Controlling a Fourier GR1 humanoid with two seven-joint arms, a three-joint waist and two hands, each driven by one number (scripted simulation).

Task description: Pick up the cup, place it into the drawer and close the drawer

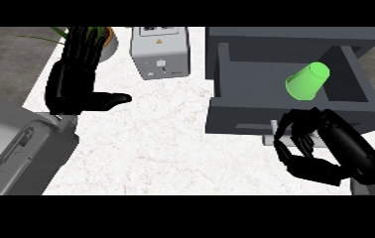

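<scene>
Left: my black left hand point(73, 81) stands at the view's left side, open, fingers straight and pointing away from me, the thumb stuck out to the right. The grey left forearm point(29, 148) comes in beneath it from the lower left corner, angled upward. Right: my black right hand point(322, 148) sits low at the view's right, fingers curled inward and down toward the thumb, which bends below them.

There is one green cup point(307, 82) and one open drawer point(245, 81), at the counter's point(161, 143) right edge. One grey box point(160, 52) stands at the far edge and one potted plant point(110, 42) at the far left corner. There are two black hands, the left hand point(73, 86) and the right hand point(316, 155).
</scene>
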